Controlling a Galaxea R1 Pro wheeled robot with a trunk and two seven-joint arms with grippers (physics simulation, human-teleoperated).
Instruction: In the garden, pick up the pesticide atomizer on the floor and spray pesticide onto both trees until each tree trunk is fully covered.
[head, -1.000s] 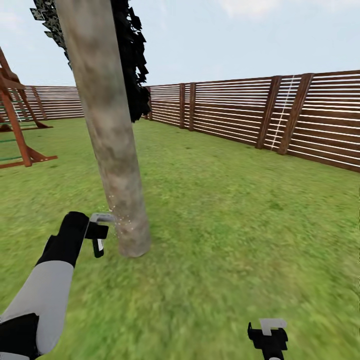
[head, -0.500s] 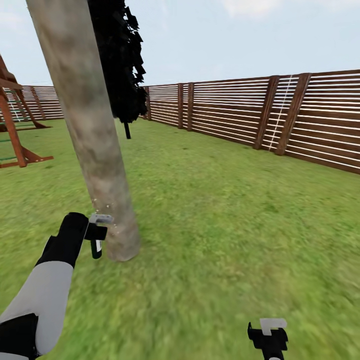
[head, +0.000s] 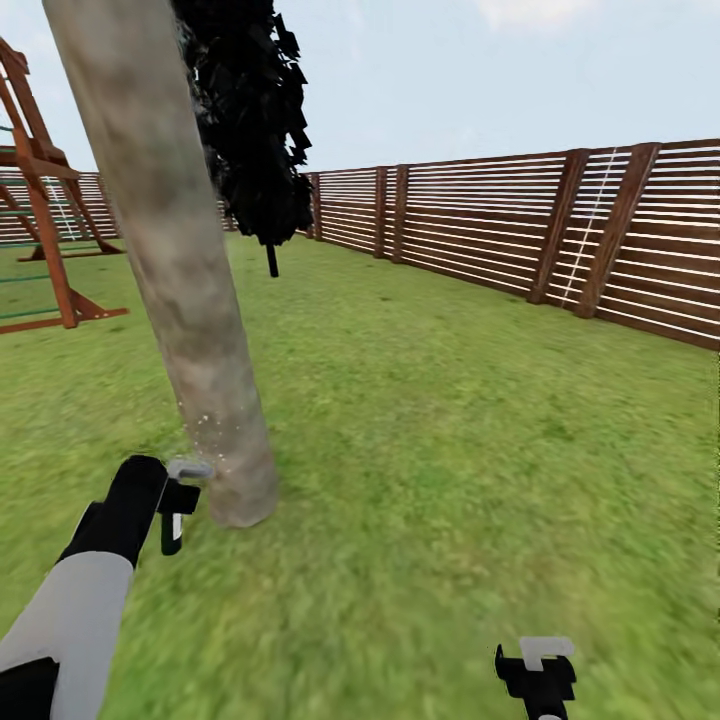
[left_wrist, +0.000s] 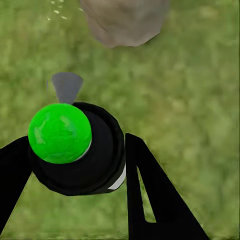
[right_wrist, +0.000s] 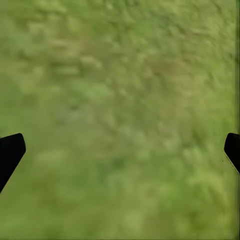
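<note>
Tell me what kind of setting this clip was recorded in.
A simulated backyard garden, by the look of it: a grass lawn enclosed by a brown slatted wooden fence, a pale tree trunk rising just ahead of the left hand, and a wooden play frame at the far side.

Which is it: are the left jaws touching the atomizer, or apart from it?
Touching. In the left wrist view both black fingers press against the pesticide atomizer, leaving no gap either side.

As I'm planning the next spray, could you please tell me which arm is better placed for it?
The left: its pincer holds the slim dark atomizer bottle beside the pale mottled tree trunk, while the right pincer hangs open over grass.
</note>
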